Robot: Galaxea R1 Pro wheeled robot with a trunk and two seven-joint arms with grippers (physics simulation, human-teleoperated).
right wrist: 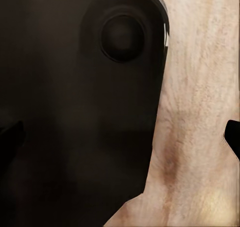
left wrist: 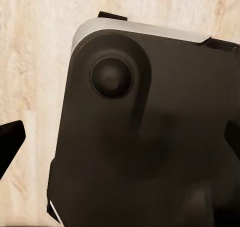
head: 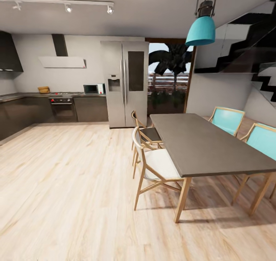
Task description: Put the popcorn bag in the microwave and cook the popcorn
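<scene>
A dining table (head: 203, 146) and chairs (head: 153, 165) flank the way to the far microwave (head: 94, 88); hands' grip unclear.

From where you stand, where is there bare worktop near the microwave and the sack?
The grey steel countertop looks bare between the tan-orange popcorn bag and the gas hob. It is tight where the small pale microwave sits against the steel double-door fridge.
</scene>
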